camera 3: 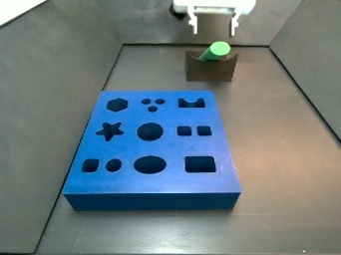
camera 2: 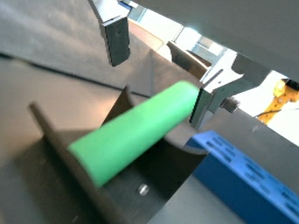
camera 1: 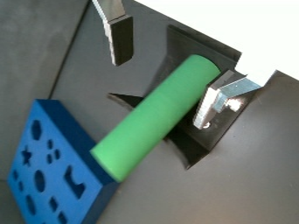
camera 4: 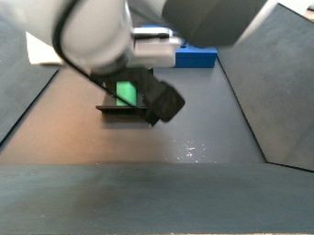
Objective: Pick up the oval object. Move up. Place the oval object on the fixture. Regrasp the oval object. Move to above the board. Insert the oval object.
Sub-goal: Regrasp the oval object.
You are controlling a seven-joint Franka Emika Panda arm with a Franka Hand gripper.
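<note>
Up at the top centre of a side view, the gripper (camera 3: 214, 14) hangs released, its fingers (camera 1: 117, 35) clear of the oval object (camera 3: 217, 48), which rests on the fixture (camera 3: 209, 68). Below, the board (camera 3: 154, 151) lies on the dark floor (camera 3: 286, 209) between dark walls.

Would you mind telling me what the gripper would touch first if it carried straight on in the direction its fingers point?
Most likely the oval object: it lies on the fixture, between the open gripper fingers. Going on, the fingertips would probably meet the fixture beneath, though depth is hard to judge.
</note>
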